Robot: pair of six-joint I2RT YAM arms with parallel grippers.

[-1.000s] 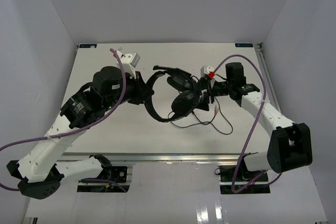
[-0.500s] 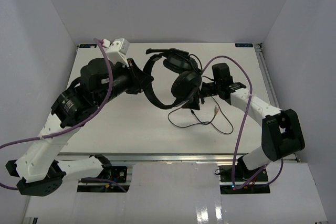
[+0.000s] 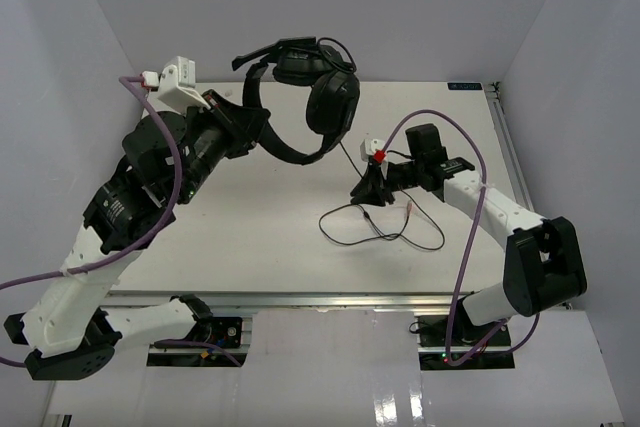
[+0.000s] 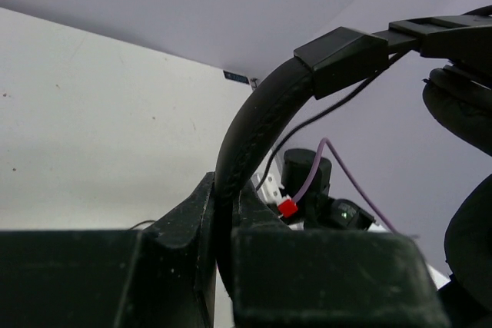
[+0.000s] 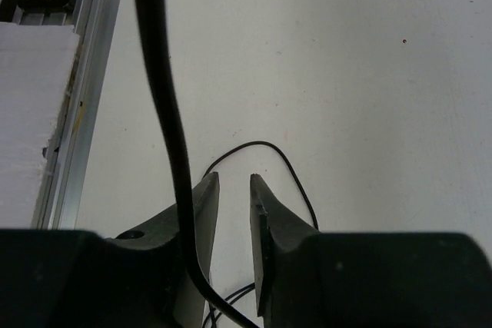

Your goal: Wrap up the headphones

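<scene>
- One table (image 3: 250, 237); the slack of the lead lies on it, everything else of the headset hangs above it.
- One pair of headphones (image 3: 300, 107), up in the air at the far left-centre, well apart from the right arm; the headband (image 4: 246, 136) arcs up and rightward out of the left gripper (image 4: 223, 213), whose jaws are clamped on it.
- Two ear cups (image 3: 333, 102), close together at the top of the arc, hanging free.
- One cable (image 3: 380, 232); its long run drops from the cups toward the right gripper (image 3: 368, 187), then sprawls in loose loops on the table just on the near side of that gripper; the right arm is by far the nearer to it.
- Two grippers; the right one sits low with jaws a narrow gap apart and the cable between them; in its wrist view the cable passes over one finger (image 5: 201, 213) and into the gap near the base of the jaws, so I judge the grasp now closing needs no sideways shift.
</scene>
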